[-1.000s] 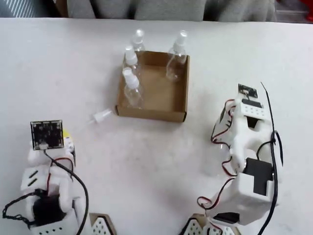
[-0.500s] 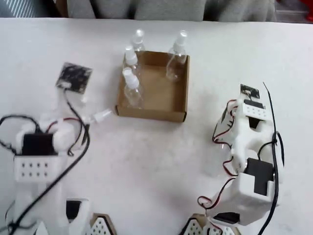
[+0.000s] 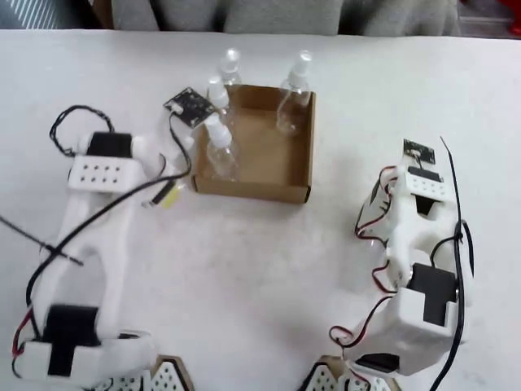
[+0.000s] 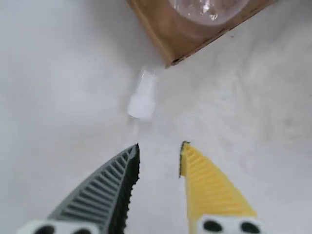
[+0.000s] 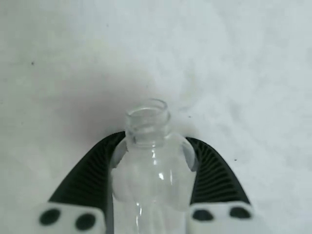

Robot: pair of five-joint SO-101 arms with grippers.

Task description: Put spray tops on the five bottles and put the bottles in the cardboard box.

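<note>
You are looking at a white tabletop (image 3: 260, 265). Past its far edge you can see grey padded shapes (image 3: 277, 15), with a red object (image 3: 498, 6) at the corner.

White table (image 3: 244, 269), seen from the high view: plain brown cardboard box (image 3: 297, 175) toward 12 o'clock. Four capped bottles (image 3: 221, 155) at the box are clear, w/ white tops. Loose spray top (image 4: 141, 105) at the box's 8 o'clock is white, part translucent. Left tool (image 4: 158, 156): one finger grey w/ black ridged face, the other yellow and ridged; both have white bases w/ black holes. Right tool (image 5: 155, 140): two black ridged fingers, white bases, w/ a clear, colourless open bottle (image 5: 148, 170) btwn them. Arms (image 3: 407, 236) are white w/ black motor blocks; wires (image 3: 366, 224) are red and black.
</note>
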